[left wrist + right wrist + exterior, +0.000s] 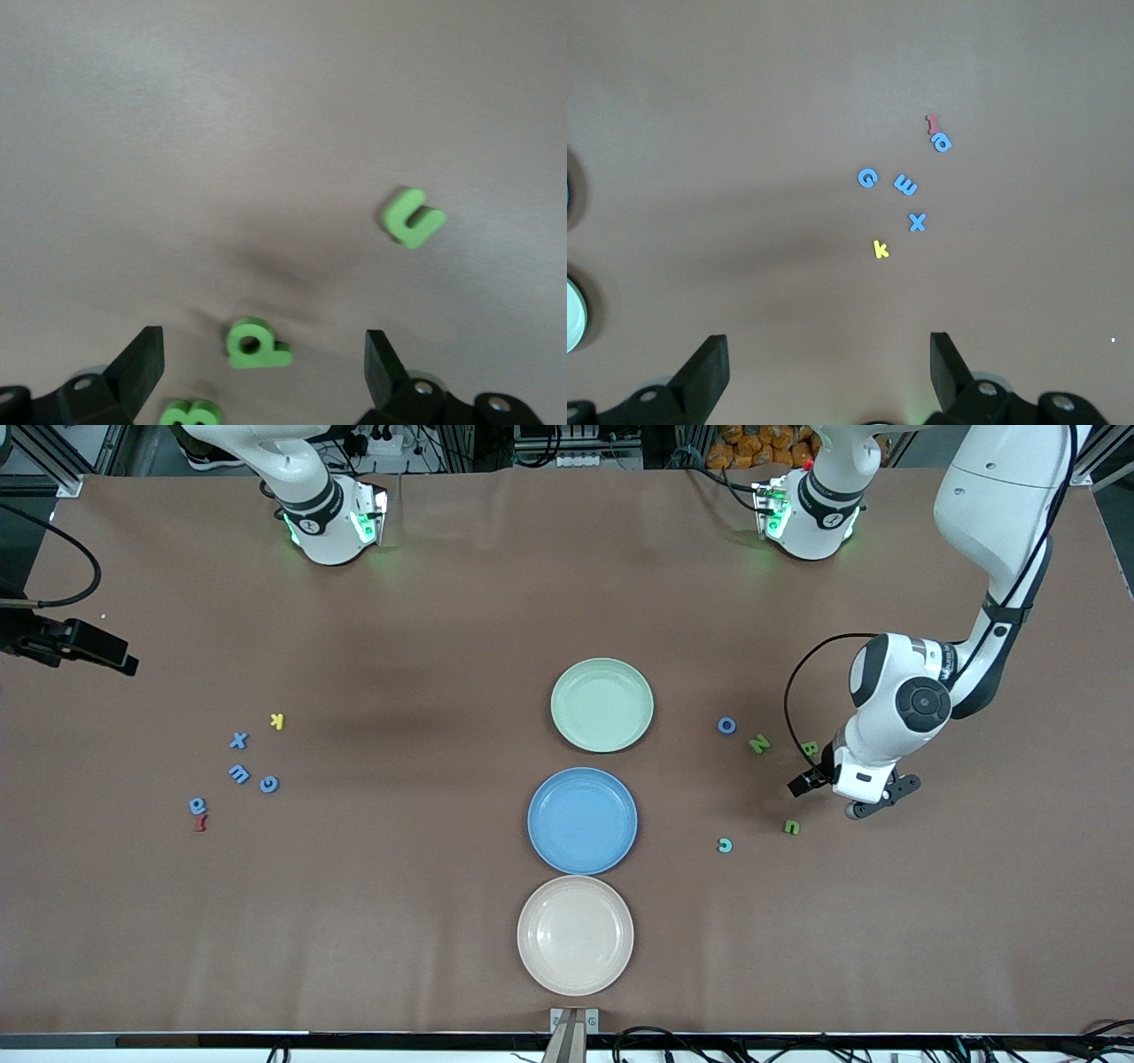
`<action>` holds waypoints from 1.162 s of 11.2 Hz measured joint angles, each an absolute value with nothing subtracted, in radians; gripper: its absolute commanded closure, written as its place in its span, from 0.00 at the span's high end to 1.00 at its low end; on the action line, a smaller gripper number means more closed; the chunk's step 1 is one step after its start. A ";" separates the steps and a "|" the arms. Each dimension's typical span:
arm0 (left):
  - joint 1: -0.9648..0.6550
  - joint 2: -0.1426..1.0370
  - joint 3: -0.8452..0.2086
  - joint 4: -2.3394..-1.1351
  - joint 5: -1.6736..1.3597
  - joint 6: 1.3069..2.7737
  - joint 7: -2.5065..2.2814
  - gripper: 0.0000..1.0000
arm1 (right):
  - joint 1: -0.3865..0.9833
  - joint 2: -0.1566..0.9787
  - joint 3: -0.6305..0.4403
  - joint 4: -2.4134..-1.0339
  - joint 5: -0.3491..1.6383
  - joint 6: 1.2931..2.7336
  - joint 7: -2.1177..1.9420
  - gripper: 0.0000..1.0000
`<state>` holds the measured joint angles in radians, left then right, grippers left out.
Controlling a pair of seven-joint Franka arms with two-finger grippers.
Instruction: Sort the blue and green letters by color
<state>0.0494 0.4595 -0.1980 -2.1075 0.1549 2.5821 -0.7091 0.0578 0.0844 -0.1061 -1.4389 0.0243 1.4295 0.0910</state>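
Over the table: both arms.
Left gripper (842, 793): low over the green letters (257, 343) (arm bent down), fingers spread wide.
Right gripper (828, 372): high up, spread wide, holding nothing.
Blue letters (239, 772): near right arm's end.

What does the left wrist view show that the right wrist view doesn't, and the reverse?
Left wrist only: three green letters, the U, the P and a cut-off B, with the open left claw framing the P.

Right wrist only: blue G, blue E-like letter, blue X, round blue letter, yellow K, red letter, edges of the green plate and blue plate, and the open right claw.

Both: the brown table.
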 measured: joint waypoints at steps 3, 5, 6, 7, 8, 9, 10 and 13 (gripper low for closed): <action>0.020 0.458 -0.205 -2.085 0.155 2.582 -0.722 1.00 | 0.058 0.084 -0.106 -1.439 0.024 1.430 0.091 1.00; 0.021 0.458 -0.204 -2.075 0.155 2.582 -0.725 1.00 | 0.058 0.084 -0.106 -1.439 0.024 1.430 0.091 1.00; 0.023 0.458 -0.204 -2.069 0.155 2.582 -0.726 1.00 | 0.058 0.084 -0.106 -1.439 0.024 1.430 0.091 1.00; 0.024 0.458 -0.202 -2.064 0.155 2.582 -0.726 1.00 | 0.058 0.084 -0.106 -1.439 0.024 1.430 0.091 1.00; 0.026 0.458 -0.201 -2.061 0.155 2.582 -0.726 1.00 | 0.060 0.084 -0.106 -1.439 0.024 1.430 0.091 1.00; 0.028 0.458 -0.199 -2.057 0.155 2.582 -0.726 1.00 | 0.064 0.084 -0.105 -1.439 0.024 1.430 0.091 1.00; 0.029 0.458 -0.197 -2.052 0.155 2.582 -0.726 1.00 | 0.069 0.083 -0.105 -1.438 0.024 1.430 0.091 1.00; 0.026 0.458 -0.197 -2.047 0.155 2.582 -0.726 1.00 | 0.071 0.083 -0.106 -1.437 0.024 1.433 0.091 1.00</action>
<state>0.0257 0.4581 -0.1974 -2.0466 0.1552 2.5821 -0.7265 0.0706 0.0834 -0.1058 -1.4369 0.0242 1.4335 0.0913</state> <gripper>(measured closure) 0.000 0.000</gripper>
